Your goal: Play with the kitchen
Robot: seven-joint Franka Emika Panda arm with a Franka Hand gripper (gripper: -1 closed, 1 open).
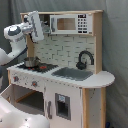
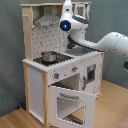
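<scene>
the kitchen [image 1: 65, 75] [image 2: 55, 65] stands mid-frame in both exterior views, oven door [image 2: 70, 102] hanging open. the gripper [image 1: 44, 26] hovers at its 10 o'clock above the pot [image 1: 31, 62]; finger state: cannot tell.

A robotics lab or test room staged for recording, not a real home. A child-sized toy kitchen [image 2: 57, 75] of white panels and pale wood stands alone on a wooden floor [image 2: 15, 119] against a plain grey curtain backdrop [image 1: 115, 50]. In both exterior views a white robot arm [image 2: 107, 44] reaches over its counter [image 1: 102, 78], with no household furniture around it.
</scene>
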